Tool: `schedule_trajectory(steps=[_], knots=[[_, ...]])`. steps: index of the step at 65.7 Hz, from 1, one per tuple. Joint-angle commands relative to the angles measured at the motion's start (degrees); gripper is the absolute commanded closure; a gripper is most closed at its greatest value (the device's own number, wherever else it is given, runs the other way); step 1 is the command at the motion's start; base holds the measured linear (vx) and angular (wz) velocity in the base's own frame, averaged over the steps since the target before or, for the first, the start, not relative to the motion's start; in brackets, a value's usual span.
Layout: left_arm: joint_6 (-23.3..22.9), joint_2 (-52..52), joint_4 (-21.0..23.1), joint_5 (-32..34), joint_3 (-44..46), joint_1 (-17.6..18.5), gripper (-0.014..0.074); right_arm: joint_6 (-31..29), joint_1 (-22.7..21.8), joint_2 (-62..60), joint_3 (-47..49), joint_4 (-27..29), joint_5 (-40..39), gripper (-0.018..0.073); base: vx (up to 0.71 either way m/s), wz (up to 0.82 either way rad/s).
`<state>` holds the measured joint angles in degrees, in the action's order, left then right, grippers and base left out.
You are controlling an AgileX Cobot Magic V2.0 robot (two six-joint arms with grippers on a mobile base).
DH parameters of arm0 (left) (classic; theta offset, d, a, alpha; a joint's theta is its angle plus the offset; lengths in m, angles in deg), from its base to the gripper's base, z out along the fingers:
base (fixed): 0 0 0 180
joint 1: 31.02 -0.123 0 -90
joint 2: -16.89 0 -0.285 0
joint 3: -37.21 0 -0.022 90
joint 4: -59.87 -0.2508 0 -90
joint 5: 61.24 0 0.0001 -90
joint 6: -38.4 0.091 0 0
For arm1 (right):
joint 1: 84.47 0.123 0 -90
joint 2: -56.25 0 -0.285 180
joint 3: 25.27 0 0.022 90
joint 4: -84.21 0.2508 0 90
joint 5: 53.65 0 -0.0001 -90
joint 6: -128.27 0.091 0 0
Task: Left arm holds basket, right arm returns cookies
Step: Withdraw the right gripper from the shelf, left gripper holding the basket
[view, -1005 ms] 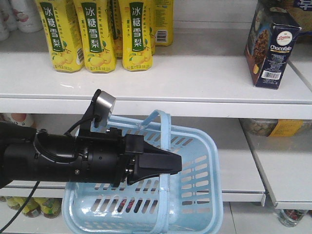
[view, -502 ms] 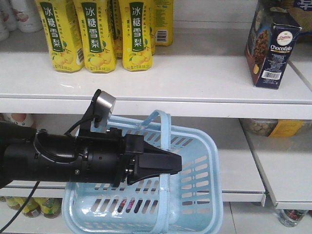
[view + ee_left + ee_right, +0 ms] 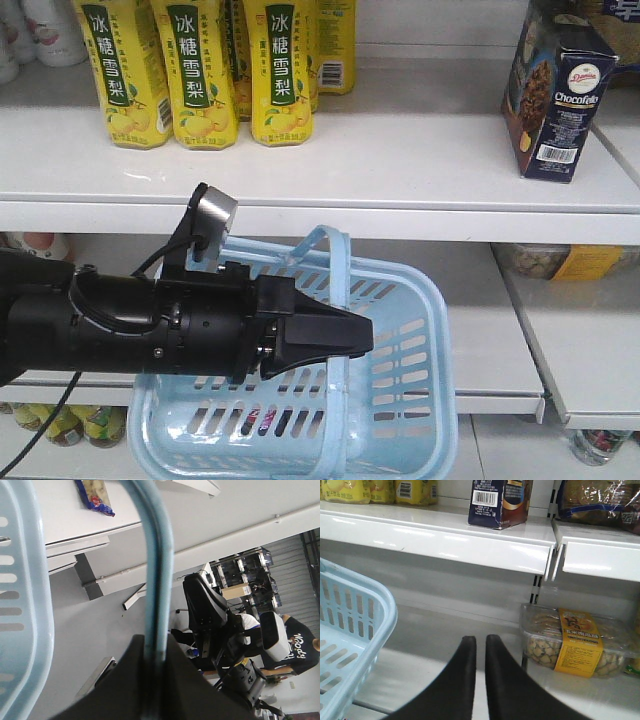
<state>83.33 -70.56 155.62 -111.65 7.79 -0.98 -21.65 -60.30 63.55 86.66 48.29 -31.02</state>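
The light blue basket (image 3: 440,330) hangs in front of the lower shelf, and my left gripper (image 3: 360,338) is shut on its arched handle (image 3: 338,250). In the left wrist view the handle (image 3: 157,570) runs straight down between the black jaws of the left gripper (image 3: 155,645), with the basket wall (image 3: 25,580) at the left. The cookies (image 3: 560,100), a dark navy box, stand upright on the upper shelf at the far right. Below that shelf my right gripper (image 3: 480,639) is shut and holds nothing. It has the basket rim (image 3: 380,610) to its left and the cookies (image 3: 497,502) above it.
Yellow pear-drink bottles (image 3: 200,70) line the upper shelf at the left. A clear snack tub with a yellow label (image 3: 570,645) sits on the lower shelf at the right, beside a shelf upright (image 3: 535,587). Bagged goods (image 3: 600,502) lie right of the cookies.
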Motion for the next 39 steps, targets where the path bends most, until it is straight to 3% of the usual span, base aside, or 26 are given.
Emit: schedule_trajectory(steps=[1, 39], knots=[[0.71, 2.36, 6.22, -2.85, 2.07, 0.33, 0.0599, 0.31, -0.09, 0.85, 1.49, -1.51, -3.96, 0.057, 0.0, 0.0], [0.65, 2.61, 5.83, -2.8, 2.07, 0.33, 0.0599, 0.31, -0.09, 0.85, 1.49, -1.51, -3.96, 0.0569, 0.0, 0.0]])
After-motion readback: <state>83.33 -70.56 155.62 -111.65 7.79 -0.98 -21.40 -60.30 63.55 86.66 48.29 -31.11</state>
